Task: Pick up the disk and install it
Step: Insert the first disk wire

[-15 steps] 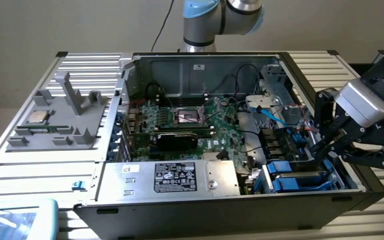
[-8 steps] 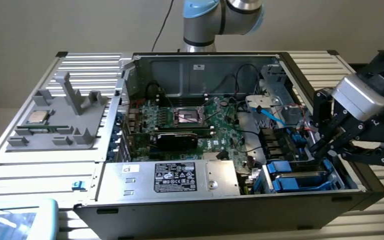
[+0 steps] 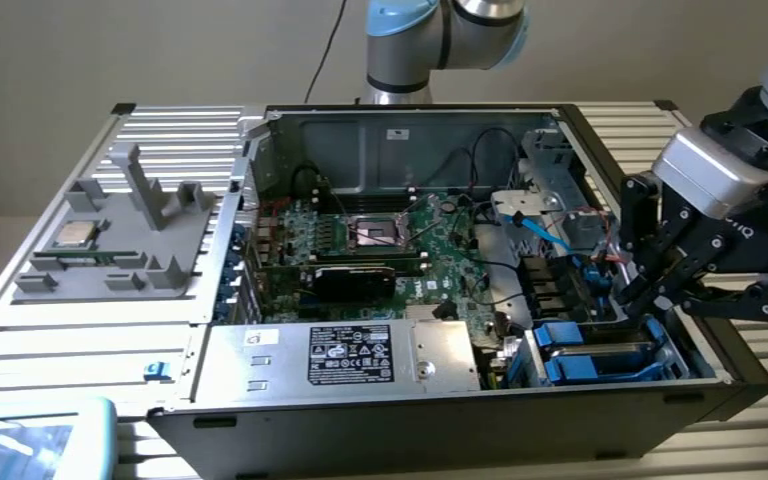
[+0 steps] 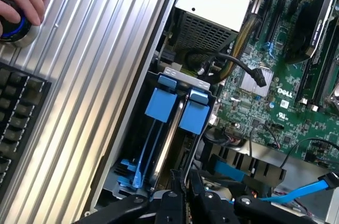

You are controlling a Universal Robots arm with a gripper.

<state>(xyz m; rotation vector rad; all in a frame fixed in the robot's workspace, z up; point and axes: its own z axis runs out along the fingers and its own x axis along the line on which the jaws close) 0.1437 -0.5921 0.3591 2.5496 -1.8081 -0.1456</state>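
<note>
Desk (image 3: 37, 340), exterior view's left to right: processor chip (image 3: 76, 234) parked in grey tray (image 3: 157, 265); open computer case (image 3: 411, 430); the disk (image 4: 194, 117) seated on edge in its corner bay (beside a twin unit (image 4: 160, 103)); gripper (image 4: 184, 184) just above, fingers (image 4: 196, 187) closed on nothing, likely for pressing it home

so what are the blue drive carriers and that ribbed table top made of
The blue drive carriers look like moulded plastic: smooth satin faces in one uniform bright colour. The ribbed table top appears to be metal, perhaps aluminium: silver, with streaked glare along the ridges.
</note>
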